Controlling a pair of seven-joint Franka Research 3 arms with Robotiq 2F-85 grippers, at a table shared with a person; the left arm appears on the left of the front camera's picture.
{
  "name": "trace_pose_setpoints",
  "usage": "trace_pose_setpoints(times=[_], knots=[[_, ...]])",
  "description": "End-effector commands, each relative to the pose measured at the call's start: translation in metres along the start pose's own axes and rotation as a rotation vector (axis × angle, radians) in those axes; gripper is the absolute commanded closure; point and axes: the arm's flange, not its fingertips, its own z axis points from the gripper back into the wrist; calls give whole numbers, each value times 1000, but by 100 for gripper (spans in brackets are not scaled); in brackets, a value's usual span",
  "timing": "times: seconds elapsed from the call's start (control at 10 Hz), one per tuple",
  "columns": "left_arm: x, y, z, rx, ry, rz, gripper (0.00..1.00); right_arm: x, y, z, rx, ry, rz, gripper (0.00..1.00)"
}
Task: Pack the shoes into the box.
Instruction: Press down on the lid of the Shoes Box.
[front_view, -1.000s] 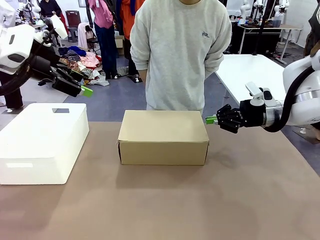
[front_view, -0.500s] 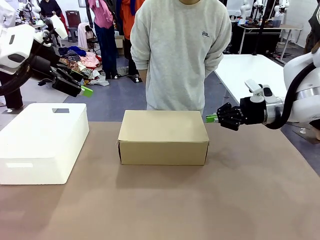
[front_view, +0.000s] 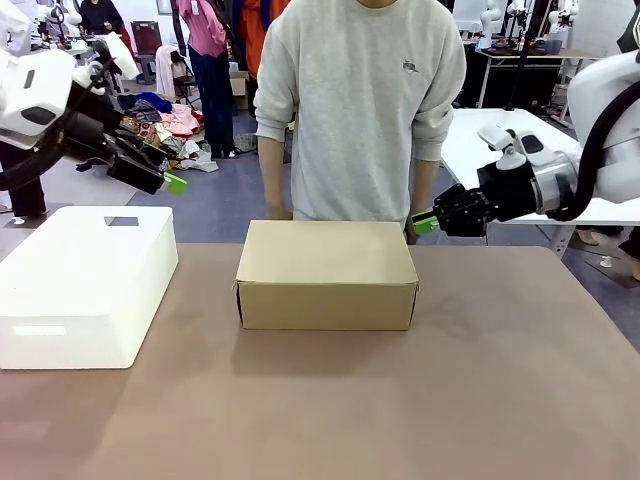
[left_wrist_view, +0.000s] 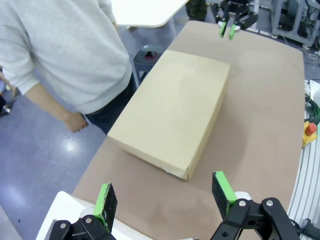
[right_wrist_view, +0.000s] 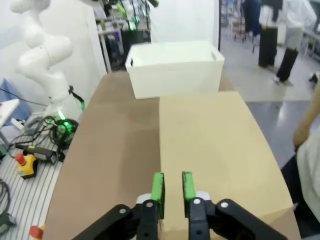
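No legible text, label or number. Small dark chest mark on the person's grey sweatshirt (front_view: 412, 68) is unreadable.

A brown table (front_view: 400, 400) spans the lower frame. The closed box (front_view: 327, 273) sits at centre; a white plastic bin (front_view: 82, 283) rests at left.

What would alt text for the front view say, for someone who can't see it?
A closed tan cardboard box sits mid-table in front of a standing person in a grey sweatshirt. A white plastic bin lies to its left. The right gripper hovers by the box's far right corner, the left gripper above the bin.
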Motion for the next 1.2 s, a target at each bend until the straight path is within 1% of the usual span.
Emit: trace_pose_setpoints(times=[0.0,0.1,0.2,0.3,0.6,0.7,0.8,1.0,1.1], knots=[[17,2,-12,6,62,93,0,20,18,2,-35,131,-61,28],[26,7,-23,-2,87,151,0,30,27,6,-58,163,-71,9],[32,11,-31,-6,80,162,0,37,35,10,-83,182,-60,0],[45,17,-45,-23,93,185,0,45,47,14,-112,217,-48,0],[66,22,-92,-56,198,188,0,59,77,24,-141,269,-18,0],[71,25,-113,-54,250,169,20,61,87,28,-160,292,-3,0],[75,26,-126,-45,275,165,40,62,92,30,-182,304,3,0],[82,24,-146,-17,296,165,79,65,98,34,-210,342,8,0],[84,25,-157,4,307,173,99,68,103,35,-230,360,40,0]])
